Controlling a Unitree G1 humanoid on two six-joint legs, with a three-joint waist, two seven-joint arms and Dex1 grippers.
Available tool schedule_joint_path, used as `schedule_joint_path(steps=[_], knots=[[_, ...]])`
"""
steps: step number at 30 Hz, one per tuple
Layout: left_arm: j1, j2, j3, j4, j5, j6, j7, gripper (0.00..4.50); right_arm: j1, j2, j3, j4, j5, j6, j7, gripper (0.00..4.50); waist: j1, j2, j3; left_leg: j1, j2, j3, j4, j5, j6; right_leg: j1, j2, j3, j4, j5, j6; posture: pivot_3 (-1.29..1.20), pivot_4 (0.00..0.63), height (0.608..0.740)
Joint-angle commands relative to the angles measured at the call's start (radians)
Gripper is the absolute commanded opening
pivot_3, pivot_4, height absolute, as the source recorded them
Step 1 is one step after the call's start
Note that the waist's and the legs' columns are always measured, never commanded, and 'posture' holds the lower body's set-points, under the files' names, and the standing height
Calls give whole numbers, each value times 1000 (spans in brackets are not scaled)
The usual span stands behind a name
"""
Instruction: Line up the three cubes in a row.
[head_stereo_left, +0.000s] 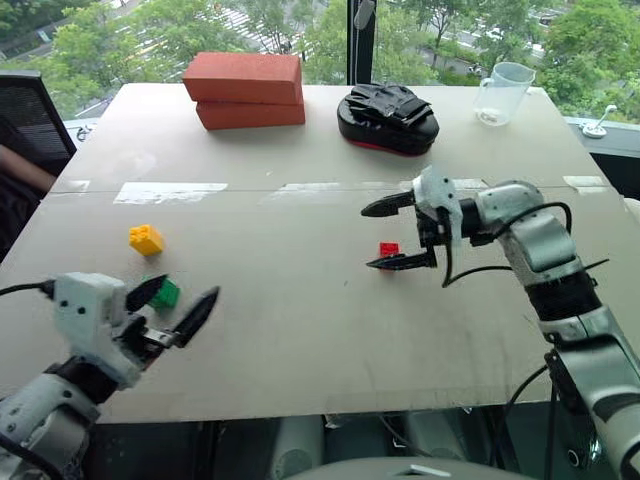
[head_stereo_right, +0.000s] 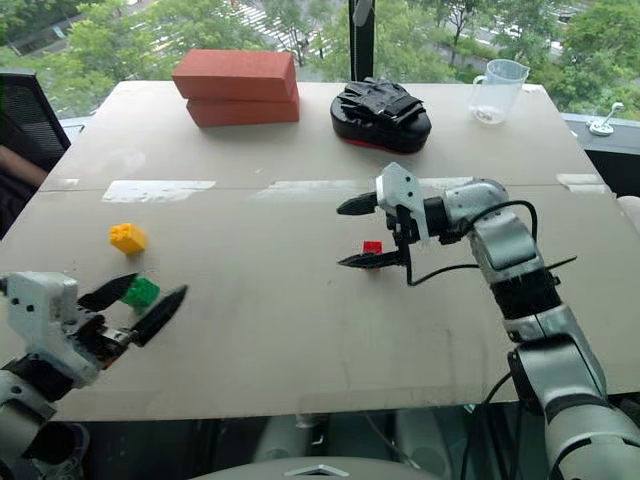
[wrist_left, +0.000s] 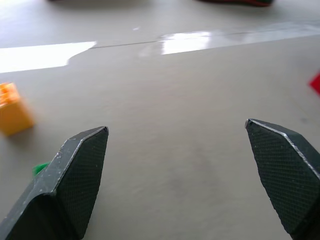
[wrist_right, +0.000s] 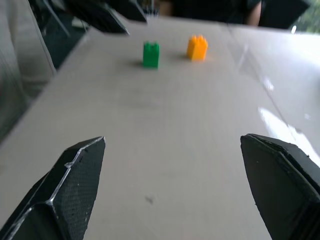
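Sitting on the table (head_stereo_left: 300, 330), the red cube (head_stereo_left: 389, 249) shows between the spread fingers of the right gripper (head_stereo_left: 392, 234), untouched. That gripper is wide apart, empty, pointing sideways toward the robot's left. Green cube (head_stereo_left: 166, 293) lies just past the left gripper (head_stereo_left: 172, 306), yellow cube (head_stereo_left: 146, 239) beyond it. Left gripper also spread, holding nothing, angled forward, low.
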Motion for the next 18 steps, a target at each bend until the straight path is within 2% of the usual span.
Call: schedule_joint_path(steps=[1, 7, 13, 14, 15, 18], knots=[[-44, 43, 54, 57, -21, 106, 101, 4500, 104, -22, -53, -215, 73, 51, -78, 4441, 0, 0, 0, 0, 0, 0, 0, 0, 0, 0, -1, 0, 0, 0, 0, 0, 150, 740], [-151, 152, -13, 185, 45, 204, 118, 4500, 242, -89, -61, -339, 71, 21, -110, 4441, -6, -2, -1, 2, 0, 2, 3, 0, 0, 0, -3, 0, 1, 0, 0, 0, 150, 740], [-268, 177, -123, 284, 112, 238, 100, 4500, 283, -124, -70, -383, 61, 39, -185, 4441, -8, -3, -2, 1, -1, 2, 1, 0, 0, 0, -3, 0, 1, 0, -1, 0, 150, 740], [-279, 185, -142, 301, 130, 235, 89, 3974, 293, -132, -70, -396, 58, 43, -198, 4481, -7, -3, -2, 1, -1, 2, 1, 0, 0, -1, -3, 0, 1, 0, -1, 0, 150, 740], [-285, 191, -156, 314, 148, 231, 79, 3646, 306, -141, -69, -411, 59, 48, -207, 4481, -7, -4, -2, 1, -1, 2, 0, 0, 0, -1, -3, -1, 1, 0, -1, 0, 150, 740], [-294, 212, -186, 349, 194, 215, 44, 2079, 337, -158, -81, -454, 83, 79, -244, 4481, -7, -3, -2, 0, 0, 2, -1, 0, -1, -1, -4, -1, 0, 0, -1, 0, 150, 740]])
